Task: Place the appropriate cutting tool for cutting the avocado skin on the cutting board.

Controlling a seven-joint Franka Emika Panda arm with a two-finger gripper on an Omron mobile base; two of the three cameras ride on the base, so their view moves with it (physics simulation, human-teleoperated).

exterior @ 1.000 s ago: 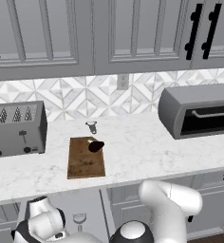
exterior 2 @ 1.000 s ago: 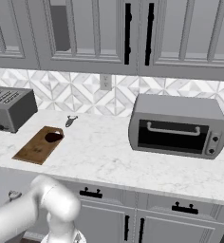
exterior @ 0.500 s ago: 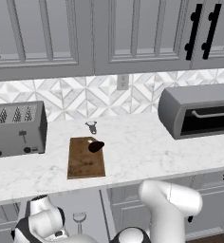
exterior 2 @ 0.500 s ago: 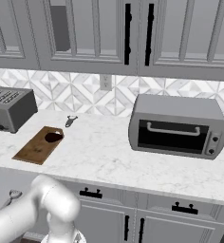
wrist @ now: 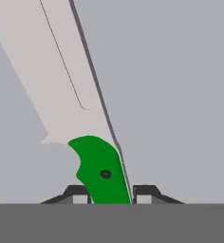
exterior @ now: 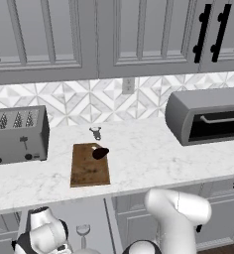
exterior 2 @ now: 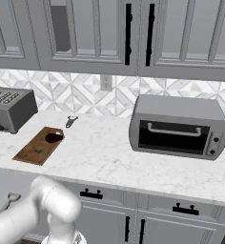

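While my hand view looks along the gripper point(wrist: 110, 195), I see its two dark fingertips point(wrist: 77, 193) pinched against the green handle of the knife point(wrist: 71, 95), one on each side, so the jaws are closed on it. From the handle the pale blade runs toward eleven o'clock and leaves that view at its top edge. Behind it I see plain grey surface.

Up on the marble counter point(exterior: 148, 158), my left base view shows the cutting board point(exterior: 89, 168) lying flat, with the avocado point(exterior: 100, 153) resting on its far right corner. A small grey metal utensil point(exterior: 95, 133) lies on the counter just beyond the board at twelve o'clock, apart from it. At nine o'clock from the board stands the toaster point(exterior: 16, 135), and well off at three o'clock sits the toaster oven point(exterior: 208, 119).

My right base view shows the same layout: board point(exterior 2: 39, 146) with avocado point(exterior 2: 53, 138) at its far end, utensil point(exterior 2: 71, 121) past it, toaster point(exterior 2: 10, 108) at the far left, toaster oven point(exterior 2: 177, 126) to the right.
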